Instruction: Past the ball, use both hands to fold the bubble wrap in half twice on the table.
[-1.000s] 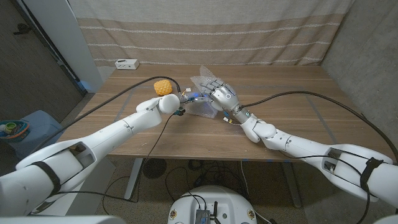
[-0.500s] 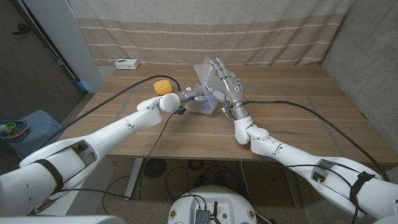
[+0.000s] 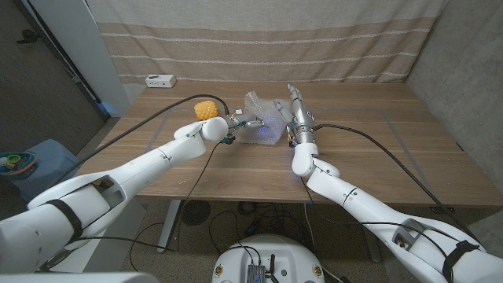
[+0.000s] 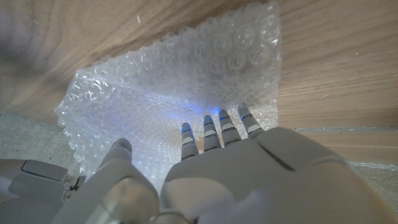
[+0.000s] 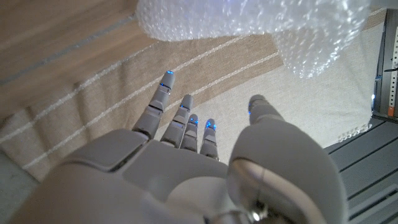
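Past the yellow ball (image 3: 206, 108), the left hand (image 3: 240, 123) presses crumpled bubble wrap (image 3: 263, 128) at its three o'clock, right hand (image 3: 296, 112) spread empty; both folds apparently remain.

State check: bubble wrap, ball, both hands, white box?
bubble wrap: crumpled on the table, not neatly folded
ball: resting on the table, untouched
left hand: fingertips on the wrap
right hand: open, beside the wrap, holding nothing
white box: sitting at the table's far edge
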Controlling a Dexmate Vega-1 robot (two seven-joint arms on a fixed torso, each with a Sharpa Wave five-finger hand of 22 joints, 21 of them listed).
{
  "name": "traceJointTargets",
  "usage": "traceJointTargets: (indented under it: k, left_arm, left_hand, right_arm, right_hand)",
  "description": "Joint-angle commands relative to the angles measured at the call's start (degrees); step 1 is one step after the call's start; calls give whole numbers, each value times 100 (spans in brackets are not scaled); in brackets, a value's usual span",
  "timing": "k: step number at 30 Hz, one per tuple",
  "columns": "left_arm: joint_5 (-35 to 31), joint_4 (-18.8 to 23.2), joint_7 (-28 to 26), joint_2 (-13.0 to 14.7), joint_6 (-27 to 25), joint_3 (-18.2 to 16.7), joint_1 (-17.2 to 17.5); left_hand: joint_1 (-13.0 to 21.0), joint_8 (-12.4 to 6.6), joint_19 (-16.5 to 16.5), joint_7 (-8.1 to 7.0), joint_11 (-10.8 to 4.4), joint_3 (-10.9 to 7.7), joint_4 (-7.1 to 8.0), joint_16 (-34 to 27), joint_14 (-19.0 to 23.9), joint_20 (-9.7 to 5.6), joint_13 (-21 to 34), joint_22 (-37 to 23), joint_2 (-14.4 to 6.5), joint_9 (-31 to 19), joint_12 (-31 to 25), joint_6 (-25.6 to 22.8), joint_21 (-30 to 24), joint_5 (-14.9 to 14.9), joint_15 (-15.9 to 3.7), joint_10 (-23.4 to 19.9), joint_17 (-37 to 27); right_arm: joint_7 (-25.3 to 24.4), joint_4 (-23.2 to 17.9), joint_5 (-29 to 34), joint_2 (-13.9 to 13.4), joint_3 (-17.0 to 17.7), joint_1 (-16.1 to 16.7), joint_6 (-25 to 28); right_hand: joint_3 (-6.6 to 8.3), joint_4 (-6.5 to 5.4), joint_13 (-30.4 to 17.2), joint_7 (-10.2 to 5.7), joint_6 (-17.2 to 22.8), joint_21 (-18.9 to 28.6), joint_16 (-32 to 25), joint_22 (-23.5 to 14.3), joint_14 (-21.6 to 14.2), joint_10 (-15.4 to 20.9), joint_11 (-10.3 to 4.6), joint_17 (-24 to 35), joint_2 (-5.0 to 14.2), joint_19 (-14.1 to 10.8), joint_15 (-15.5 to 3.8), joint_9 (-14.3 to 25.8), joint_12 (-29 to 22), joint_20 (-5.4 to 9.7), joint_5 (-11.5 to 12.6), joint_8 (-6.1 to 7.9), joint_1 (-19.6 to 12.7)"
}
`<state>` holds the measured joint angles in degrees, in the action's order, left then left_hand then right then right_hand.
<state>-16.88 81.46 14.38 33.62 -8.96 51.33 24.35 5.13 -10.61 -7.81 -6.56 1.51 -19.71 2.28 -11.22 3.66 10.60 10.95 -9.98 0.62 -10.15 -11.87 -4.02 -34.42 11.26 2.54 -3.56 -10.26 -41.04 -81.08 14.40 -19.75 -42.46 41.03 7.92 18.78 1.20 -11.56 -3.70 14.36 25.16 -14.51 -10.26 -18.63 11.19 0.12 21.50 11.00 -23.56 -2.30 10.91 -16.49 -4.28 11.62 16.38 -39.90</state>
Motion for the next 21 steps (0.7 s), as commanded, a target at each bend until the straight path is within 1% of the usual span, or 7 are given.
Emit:
traceJointTargets:
  k: [1,3,6,14,16,20,21]
  left_arm:
    - [-22,118,-178,38,91,-59,52]
    - [-84,267,-349,94,117,-112,128]
    - [-129,557,-500,191,75,-211,252]
    - [-684,1555,-911,507,-485,-396,627]
    - [-841,1803,-1011,582,-642,-445,735]
    - [-1125,2266,-1161,706,-1000,-561,943]
    - [-1263,2494,-1213,784,-1153,-600,1037]
  left_hand:
    - [-49,-54,189,51,15,6,6,-2,36,129,3,-24,-38,-12,-26,-143,23,39,-5,-64,-7]
    - [28,-93,351,101,-22,-43,-40,-30,159,96,0,-23,-104,-10,-68,-298,18,47,-31,-197,5]
    - [86,-111,411,123,-20,-76,-79,-37,218,120,-2,-23,-139,-9,-84,-393,32,45,-63,-263,10]
    - [227,-136,450,175,-47,-164,-171,-16,236,138,-5,-22,-228,-8,-107,-554,84,31,-7,-378,18]
    - [325,-142,480,174,-81,-228,-235,-11,262,137,-7,-22,-293,-8,-130,-632,113,16,25,-478,20]
    - [543,-180,589,232,-46,-362,-414,-24,405,132,-8,-26,-384,-9,-193,-945,181,-47,47,-765,22]
    - [578,-186,631,254,-26,-382,-450,-27,438,131,-8,-27,-390,-9,-196,-1010,186,-61,41,-804,21]
  right_arm:
    - [987,-349,-585,-196,64,51,262]
    - [986,-340,-548,-207,40,32,263]
    - [932,-308,-490,-204,21,11,232]
    - [794,-296,-345,-218,1,2,159]
    - [759,-300,-314,-230,4,14,129]
    - [678,-341,-253,-245,19,48,126]
    - [654,-362,-235,-258,25,64,109]
  right_hand:
    - [455,-250,-1,43,840,-42,-67,-19,-193,564,-9,-36,108,-30,-201,13,-66,69,-81,161,22]
    - [516,-301,0,28,921,-49,-83,-20,-228,623,-13,-35,106,-30,-148,11,-65,69,-88,163,40]
    - [587,-323,2,55,1035,-53,-91,-19,-261,692,-18,-44,87,-38,-115,9,-66,57,-89,177,35]
    - [585,-282,3,75,1163,-71,-135,-19,-307,784,-17,-32,-9,-23,-98,8,-62,37,-112,178,30]
    - [582,-263,3,81,1169,-76,-136,-19,-303,787,-18,-34,-30,-15,-99,8,-57,33,-114,173,22]
    - [577,-227,3,77,1161,-77,-151,-19,-325,807,-34,-36,-61,-23,-93,7,-51,31,-119,153,6]
    - [578,-221,3,76,1163,-79,-154,-19,-328,810,-34,-35,-62,-22,-91,7,-50,35,-119,150,2]
